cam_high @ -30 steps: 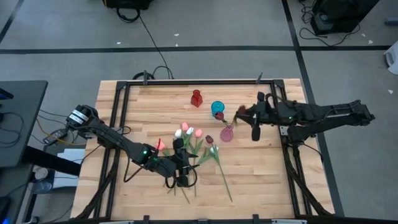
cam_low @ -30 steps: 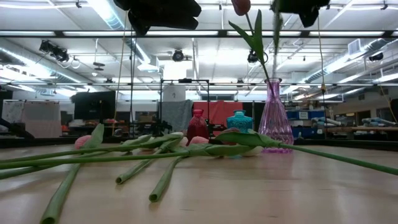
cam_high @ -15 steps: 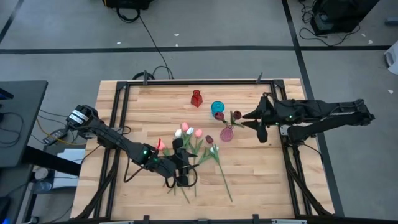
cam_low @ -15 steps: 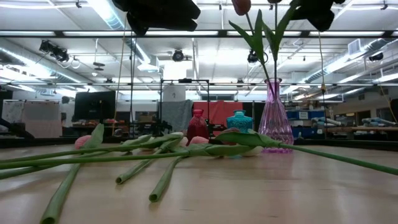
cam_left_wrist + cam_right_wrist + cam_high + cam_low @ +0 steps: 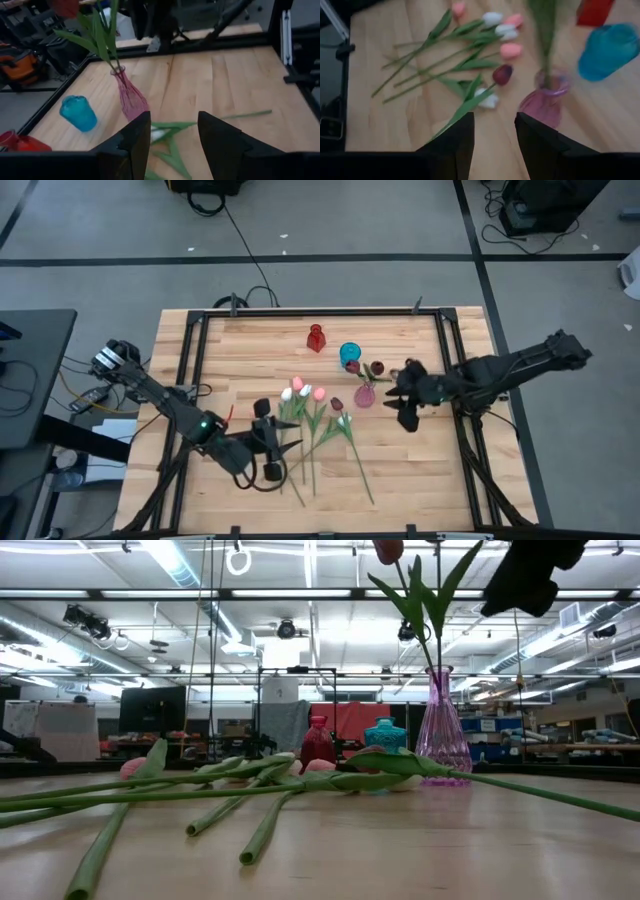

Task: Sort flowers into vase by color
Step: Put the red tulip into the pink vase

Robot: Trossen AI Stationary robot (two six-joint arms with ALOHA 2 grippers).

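Left arm [image 5: 262, 442] drawn back, two tulips [image 5: 365, 368] in pink vase [image 5: 364, 394]

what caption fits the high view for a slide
Two maroon tulips stand in the pink vase; loose tulips lie between both open grippers.

Wooden table [image 5: 230, 350] — black frame [image 5: 300, 313].

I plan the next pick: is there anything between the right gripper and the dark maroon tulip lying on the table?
The pink vase stands between them. The right gripper, open and empty, hangs beside the pink vase; the maroon tulip lies past the vase's base.
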